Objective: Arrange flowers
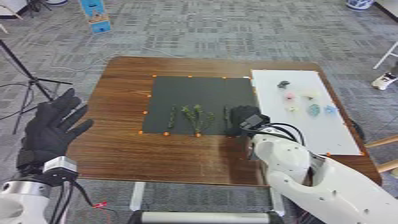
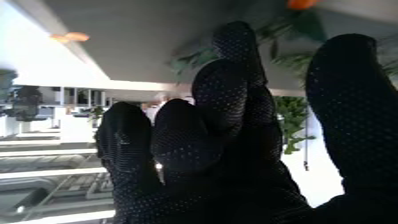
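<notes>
in the head view my left hand (image 1: 53,127) hangs beside the table (image 1: 114,150), well apart from the flowers, its fingers spread wide and nothing in them. my right hand (image 1: 242,119) is over the black mat (image 1: 200,90), at the edge nearest the white board (image 1: 324,140). just beside it a thin stem (image 1: 226,114) lies on the mat. the leafy sprigs (image 1: 195,116) lie near the middle of the mat, and another stem (image 1: 171,119) lies farther left. on the board, apart from my hand, i see a dark flower (image 1: 283,84), a pink flower (image 1: 290,95), a pale flower (image 1: 309,93), a teal flower (image 1: 314,110) and a blue flower (image 1: 330,109). small orange markers (image 1: 166,133) sit along the mat's edges.

in the right wrist view my right hand (image 2: 222,165) is nearly closed, fingers curled and thumb (image 2: 355,105) well apart from them. greenery (image 2: 290,117) shows between thumb and fingers; i cannot tell whether i touch it.
</notes>
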Robot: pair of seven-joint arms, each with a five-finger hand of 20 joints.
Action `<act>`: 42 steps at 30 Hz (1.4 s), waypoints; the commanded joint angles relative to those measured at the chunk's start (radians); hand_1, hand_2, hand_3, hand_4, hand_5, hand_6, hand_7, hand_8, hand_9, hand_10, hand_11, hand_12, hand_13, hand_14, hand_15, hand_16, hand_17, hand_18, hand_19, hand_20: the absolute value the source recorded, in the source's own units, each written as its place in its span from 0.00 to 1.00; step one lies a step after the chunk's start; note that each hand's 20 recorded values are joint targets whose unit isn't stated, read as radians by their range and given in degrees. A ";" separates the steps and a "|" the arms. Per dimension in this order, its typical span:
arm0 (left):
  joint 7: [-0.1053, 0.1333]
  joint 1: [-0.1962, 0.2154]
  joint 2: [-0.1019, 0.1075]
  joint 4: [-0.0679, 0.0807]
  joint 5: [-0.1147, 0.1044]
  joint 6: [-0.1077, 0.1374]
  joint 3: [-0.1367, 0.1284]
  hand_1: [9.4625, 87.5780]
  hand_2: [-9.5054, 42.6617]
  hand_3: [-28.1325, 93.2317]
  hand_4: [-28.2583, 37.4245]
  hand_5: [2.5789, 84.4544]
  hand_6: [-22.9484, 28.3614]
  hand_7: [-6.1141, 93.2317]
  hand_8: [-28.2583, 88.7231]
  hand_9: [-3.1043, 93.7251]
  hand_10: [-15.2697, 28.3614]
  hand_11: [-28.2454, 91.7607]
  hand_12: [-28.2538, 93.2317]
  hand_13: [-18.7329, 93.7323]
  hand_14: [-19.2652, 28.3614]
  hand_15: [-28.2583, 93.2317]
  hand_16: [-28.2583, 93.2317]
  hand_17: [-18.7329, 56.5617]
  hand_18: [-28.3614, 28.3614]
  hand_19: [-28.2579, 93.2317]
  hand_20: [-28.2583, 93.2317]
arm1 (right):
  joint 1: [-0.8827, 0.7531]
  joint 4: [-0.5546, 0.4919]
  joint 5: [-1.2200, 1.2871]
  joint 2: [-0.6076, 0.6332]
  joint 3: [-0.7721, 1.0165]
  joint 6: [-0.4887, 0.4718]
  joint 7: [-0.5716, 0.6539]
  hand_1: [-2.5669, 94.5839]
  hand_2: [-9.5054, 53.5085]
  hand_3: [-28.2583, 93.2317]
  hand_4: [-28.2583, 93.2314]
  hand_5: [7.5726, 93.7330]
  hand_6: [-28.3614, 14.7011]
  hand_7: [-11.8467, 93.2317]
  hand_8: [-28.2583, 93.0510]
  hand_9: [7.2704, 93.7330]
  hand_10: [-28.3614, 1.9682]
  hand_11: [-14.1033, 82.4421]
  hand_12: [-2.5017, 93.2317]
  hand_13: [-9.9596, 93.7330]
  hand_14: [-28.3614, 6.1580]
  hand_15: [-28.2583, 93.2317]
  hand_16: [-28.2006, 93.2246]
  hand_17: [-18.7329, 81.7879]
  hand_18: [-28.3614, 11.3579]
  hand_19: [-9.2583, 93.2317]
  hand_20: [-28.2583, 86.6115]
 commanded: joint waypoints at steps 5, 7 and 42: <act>0.000 0.012 -0.003 -0.008 -0.002 -0.002 -0.004 0.22 0.07 0.69 0.00 0.30 0.49 0.22 0.17 0.26 0.57 0.34 0.37 0.33 0.68 0.33 0.28 0.10 0.89 0.56 0.31 | -0.010 0.039 -0.038 0.172 0.127 0.209 0.043 0.36 0.00 0.89 0.00 0.60 0.60 0.45 0.16 0.64 0.50 0.67 0.42 0.71 0.54 0.89 0.56 0.54 0.16 0.99 0.77; 0.000 0.012 -0.003 -0.008 -0.004 -0.001 -0.003 0.22 0.07 0.70 0.00 0.30 0.49 0.22 0.17 0.26 0.57 0.34 0.37 0.33 0.68 0.33 0.28 0.10 0.89 0.56 0.31 | -0.018 0.082 -0.057 0.194 0.124 0.270 0.059 0.36 0.00 0.91 0.00 0.52 0.58 0.44 0.15 0.51 0.47 0.65 0.41 0.63 0.49 0.89 0.54 0.46 0.16 0.92 0.74; 0.009 0.015 -0.006 -0.012 -0.004 0.008 -0.013 0.22 0.07 0.70 0.00 0.30 0.49 0.22 0.17 0.26 0.57 0.34 0.36 0.33 0.68 0.33 0.28 0.10 0.89 0.56 0.31 | 0.096 0.403 -0.107 0.182 -0.118 0.517 0.006 0.37 0.00 0.93 0.00 0.45 0.59 0.40 0.13 0.51 0.55 0.49 0.27 0.56 0.54 0.85 0.44 0.39 0.23 0.84 0.73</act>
